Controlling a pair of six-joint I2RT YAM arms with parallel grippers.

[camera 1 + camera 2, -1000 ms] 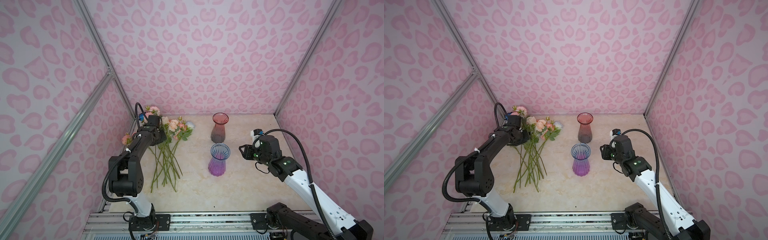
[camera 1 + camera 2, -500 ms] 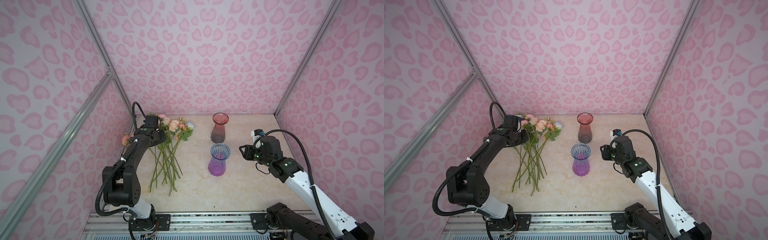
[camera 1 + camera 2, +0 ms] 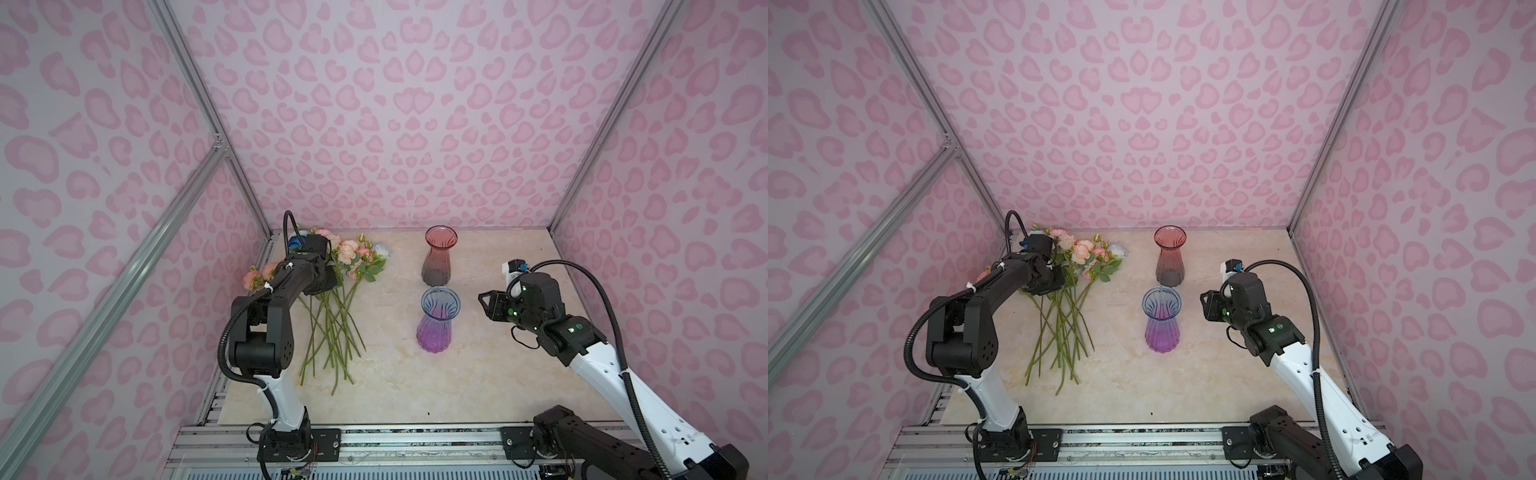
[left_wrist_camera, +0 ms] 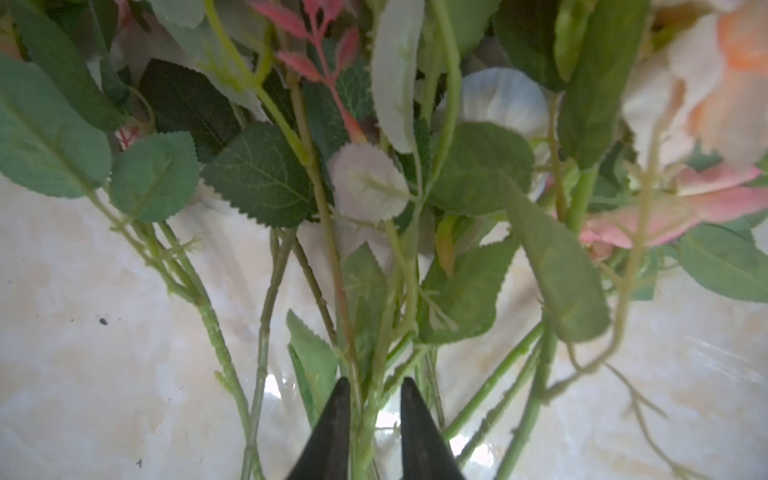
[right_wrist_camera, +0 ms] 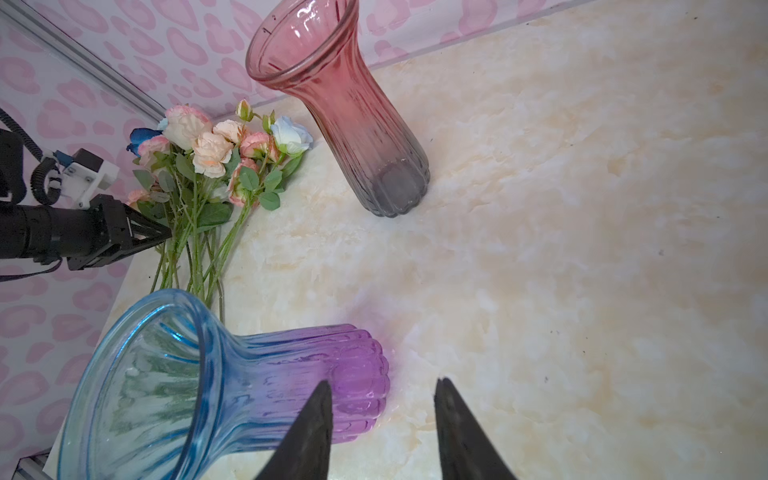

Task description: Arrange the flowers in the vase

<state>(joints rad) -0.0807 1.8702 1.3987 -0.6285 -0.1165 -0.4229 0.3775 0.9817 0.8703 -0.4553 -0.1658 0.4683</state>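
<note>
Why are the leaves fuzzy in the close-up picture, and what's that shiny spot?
Left wrist view: the flowers sit close to the lens, so they blur; the shiny spot is glare on the table. Right wrist view: sharper; the blue vase looks stretched.

Logged the blue-to-purple ribbed glass vase (image 5: 232, 386) as clear and glossy, with sharp highlights along the flutes. Found the same glossy fluted glass on the red-to-grey flared vase (image 5: 345, 108). Recorded the pink, peach and blue artificial roses (image 5: 212, 153) as soft matt cloth petals; leaves of finely textured cloth with printed veins and serrated edges, stems of smooth green plastic with small knobs. Noted the cream marble-look tabletop (image 5: 582, 208) as smooth, lightly glossy, flecked with dark specks. Marked the pink heart-print walls (image 3: 395, 104) as matt, the silver corner rails (image 3: 199, 91) as brushed metal.
</note>
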